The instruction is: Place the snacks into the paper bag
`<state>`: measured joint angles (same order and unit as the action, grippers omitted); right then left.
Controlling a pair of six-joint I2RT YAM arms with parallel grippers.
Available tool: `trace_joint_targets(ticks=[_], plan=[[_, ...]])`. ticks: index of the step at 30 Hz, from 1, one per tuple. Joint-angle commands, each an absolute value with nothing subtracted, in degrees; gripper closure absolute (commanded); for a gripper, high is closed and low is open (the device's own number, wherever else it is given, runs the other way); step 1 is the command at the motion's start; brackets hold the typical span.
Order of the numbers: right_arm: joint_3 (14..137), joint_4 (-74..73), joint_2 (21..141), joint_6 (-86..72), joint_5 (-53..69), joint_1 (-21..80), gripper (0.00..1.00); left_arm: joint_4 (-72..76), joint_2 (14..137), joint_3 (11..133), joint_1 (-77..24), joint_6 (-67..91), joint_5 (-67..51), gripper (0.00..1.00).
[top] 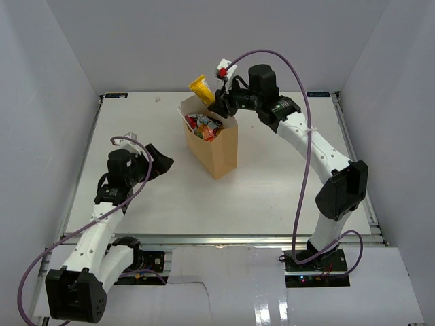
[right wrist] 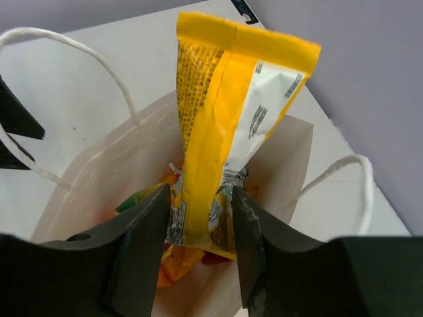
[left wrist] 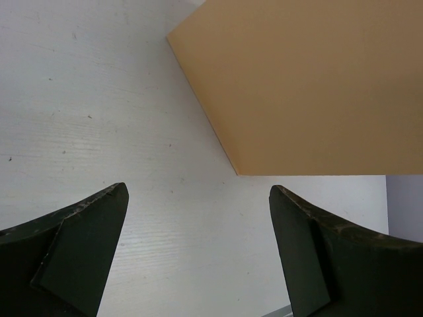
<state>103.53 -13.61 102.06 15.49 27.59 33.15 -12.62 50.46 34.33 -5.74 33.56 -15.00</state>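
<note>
Packet: the yellow packet (right wrist: 225, 119) is held right over the open mouth of the paper bag (top: 221, 153). Whether its bottom end has dipped below the rim can't really be called.
Long axis: more or less upright, with the top end tipped a bit toward the bag's far-left corner in the overhead view.
Inside the bag: other snacks (top: 202, 126) can be seen piled up directly under the packet.
Right fingers (right wrist: 158, 218): clamped on the packet's lower part, one on each side edge, so the bag lies straight below them.
Bag: stood upright around the middle of the bench (top: 285, 190), with the white handles (right wrist: 99, 63) flopped clear on either side.
Left fingers (left wrist: 99, 224): spread wide with nothing between them, parked low beside the bag's near-left wall and not touching it.
Nearer arm: the right one, easily.
Guess: only a short drop or a let-go is probably needed, since the packet is lined up end-first.
</note>
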Motion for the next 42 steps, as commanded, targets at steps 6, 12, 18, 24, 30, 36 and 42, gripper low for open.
trace_joint_targets(ticks=[6,12,18,24,30,36,42], plan=[[101.4,-12.3,96.6,15.4,25.4,33.5,0.28,-15.7,46.7,36.8,-5.5,33.1,-13.4,0.02],[99.8,-15.1,89.9,15.9,23.7,31.5,0.09,-18.3,44.2,43.4,-5.5,30.7,-9.1,0.02],[86.9,-15.7,80.4,9.9,13.2,18.1,0.10,-19.8,42.4,48.4,-5.5,28.6,-6.6,0.02],[72.7,-15.8,70.1,4.4,-1.2,9.6,0.10,-20.0,40.8,49.5,-5.5,27.1,-5.4,0.02],[60.5,-16.0,59.5,2.6,-8.3,5.6,0.10,-20.0,40.6,50.8,-5.5,25.9,-6.8,0.02],[57.0,-16.3,54.5,2.6,-9.9,4.3,0.10,-20.0,40.3,50.8,-5.5,25.7,-7.8,0.02],[57.0,-16.4,53.3,2.7,-10.3,3.9,0.10,-19.6,40.3,50.4,-5.5,25.9,-8.5,0.02]])
